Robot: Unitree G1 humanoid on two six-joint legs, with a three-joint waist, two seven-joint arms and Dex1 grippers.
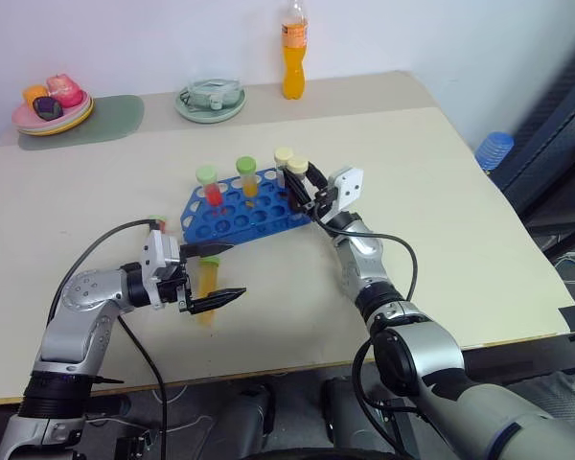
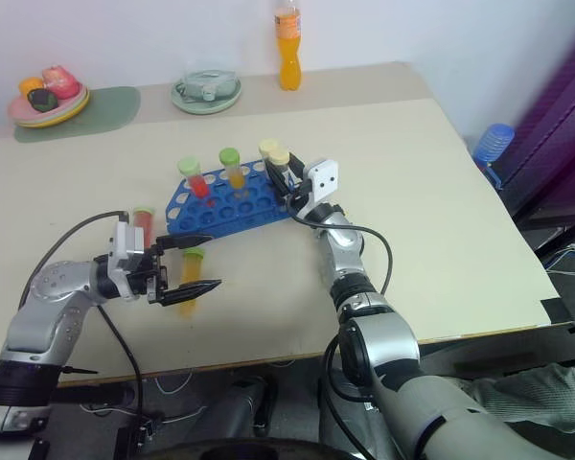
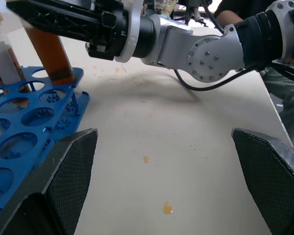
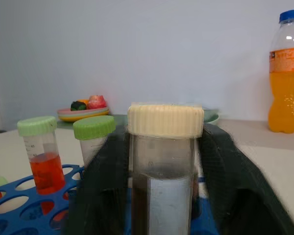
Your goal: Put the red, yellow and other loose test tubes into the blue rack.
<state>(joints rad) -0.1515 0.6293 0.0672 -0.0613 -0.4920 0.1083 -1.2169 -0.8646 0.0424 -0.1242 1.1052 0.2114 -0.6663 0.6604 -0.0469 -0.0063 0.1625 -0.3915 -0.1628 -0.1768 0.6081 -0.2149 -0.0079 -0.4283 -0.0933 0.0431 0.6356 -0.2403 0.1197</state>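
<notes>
The blue rack [image 1: 232, 213] stands mid-table. It holds a green-capped red tube [image 1: 208, 184], a green-capped yellow tube [image 1: 246, 174] and a cream-capped tube [image 1: 285, 159]. A second cream-capped tube [image 4: 162, 161] of dark liquid stands in the rack's right end. My right gripper [image 1: 305, 195] is open, one finger on each side of it with a thin gap. A loose yellow tube [image 2: 189, 278] lies on the table in front of the rack. My left gripper [image 1: 238, 270] hangs open just above it, pointing right. A loose red tube [image 2: 142, 225] lies to the left of the rack.
At the back are an orange soda bottle [image 1: 294, 53], a green dish [image 1: 211, 102] and a plate of toy food [image 1: 53, 110] on a green mat [image 1: 110, 120]. Small orange drops [image 3: 146, 159] mark the table near the rack. The table's front edge is close behind my left arm.
</notes>
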